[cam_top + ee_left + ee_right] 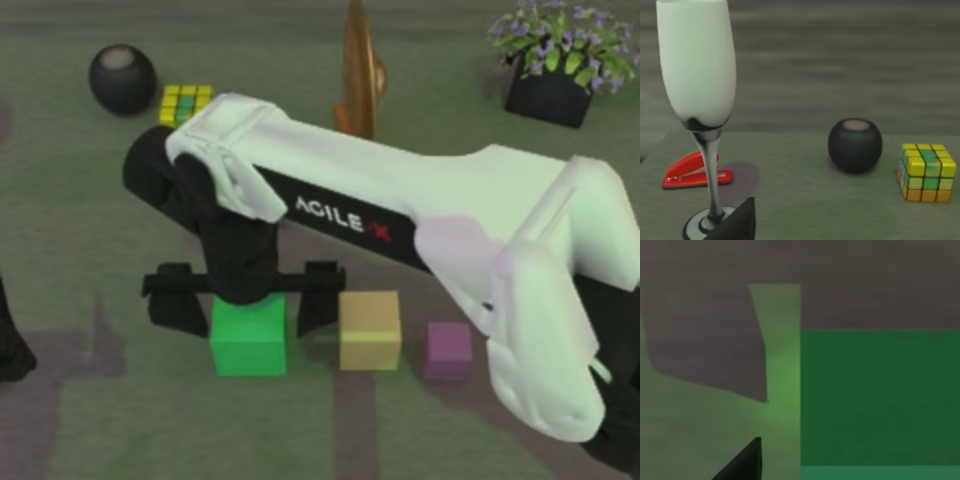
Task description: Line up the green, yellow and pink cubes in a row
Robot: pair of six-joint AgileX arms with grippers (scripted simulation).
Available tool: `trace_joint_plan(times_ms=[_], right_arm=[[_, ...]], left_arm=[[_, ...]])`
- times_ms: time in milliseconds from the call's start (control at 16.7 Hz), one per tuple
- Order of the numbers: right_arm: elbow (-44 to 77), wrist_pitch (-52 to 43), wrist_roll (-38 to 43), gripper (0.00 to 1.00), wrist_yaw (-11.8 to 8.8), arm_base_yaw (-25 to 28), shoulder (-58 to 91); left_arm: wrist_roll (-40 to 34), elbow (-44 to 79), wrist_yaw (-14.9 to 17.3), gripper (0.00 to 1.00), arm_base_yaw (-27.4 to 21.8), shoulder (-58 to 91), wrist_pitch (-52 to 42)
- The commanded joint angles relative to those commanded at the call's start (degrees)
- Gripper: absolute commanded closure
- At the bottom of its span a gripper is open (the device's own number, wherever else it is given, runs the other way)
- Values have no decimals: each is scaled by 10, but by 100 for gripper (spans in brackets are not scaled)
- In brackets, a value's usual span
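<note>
The green cube, yellow cube and pink cube stand side by side near the table's front, green at the left and pink at the right, with small gaps between them. My right arm reaches across from the right. Its gripper hangs open over the green cube, one black finger on each side and neither touching. The right wrist view shows the green cube close up beside one fingertip. My left arm is parked at the table's left edge, and one fingertip shows in its wrist view.
At the back left sit a black ball-shaped object and a gridded puzzle cube. A tall brown object stands at the back centre, and a potted plant at the back right. A red stapler appears in the left wrist view.
</note>
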Motion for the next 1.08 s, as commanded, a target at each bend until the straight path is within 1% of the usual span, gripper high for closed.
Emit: trace_joint_plan(times_ms=[240,360,540,840,960,1080], right_arm=[[2,-1,0,0,0,-1,1],[22,-20,1,0,0,0,9],[99,-79,1,0,0,3,33],[277,-198,1,0,0,5,74],[316,-231,1,0,1,4,83],[330,-244,0,0,1,4,86]], left_arm=[[0,0,0,0,0,0,0],[0,0,0,0,0,0,0],[0,0,0,0,0,0,0],[0,0,0,0,0,0,0],[0,0,0,0,0,0,0],[0,0,0,0,0,0,0]])
